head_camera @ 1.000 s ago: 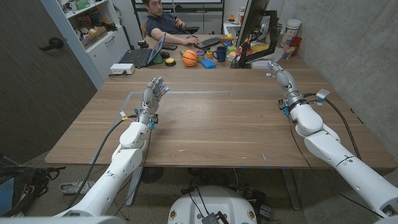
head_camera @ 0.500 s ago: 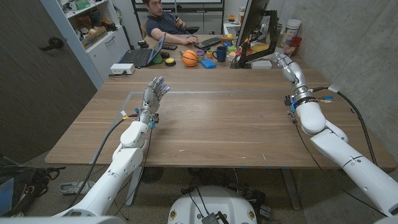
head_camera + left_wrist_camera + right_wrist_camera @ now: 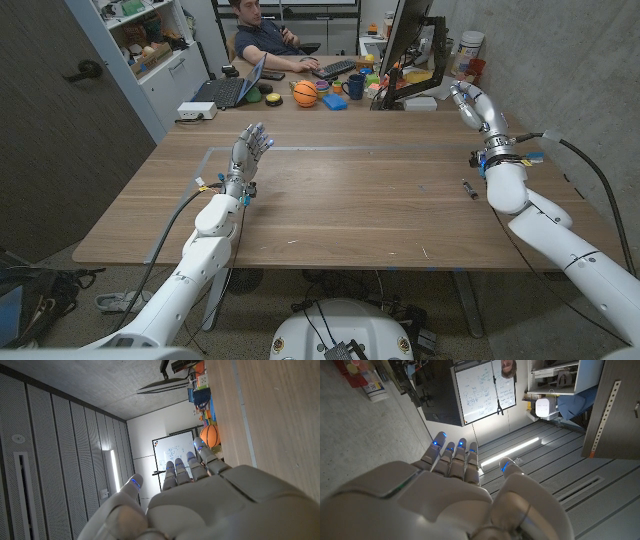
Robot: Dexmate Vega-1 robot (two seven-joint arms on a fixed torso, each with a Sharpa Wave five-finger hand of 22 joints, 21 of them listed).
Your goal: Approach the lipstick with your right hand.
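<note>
The right hand (image 3: 474, 105) is being held up over the table's far right corner, w/ fingers (image 3: 451, 457) extended, close together and only slightly apart, nothing being gripped; in the right wrist view the thumb is being kept out to the side, apart from the rest. The lipstick (image 3: 468, 188), a small dark stick, is lying on the wooden table (image 3: 350, 200) nearer the robot than that hand, just beside the right forearm at the wrist, w/ no contact from the hand being seen. The right arm is being brought in from the bottom right corner of the head view, a black cable being looped along it. Beyond the right hand, a monitor (image 3: 405, 40) on a stand is being shown at the table's far edge, along w/ a white container (image 3: 468, 45). On the opp. side, the left hand (image 3: 248, 152) is being held upright above the table, fingers straight & loosely spread, nothing in it; in the left wrist view its fingertips (image 3: 199, 447) are being pointed toward an orange basketball (image 3: 212, 436). That ball (image 3: 305, 94) is sitting at the far edge among clutter, incl. a blue mug (image 3: 355, 86), a laptop (image 3: 228, 88) and a keyboard (image 3: 335, 69). A person (image 3: 265, 40) is sitting behind the table, one arm being stretched toward the keyboard.
</note>
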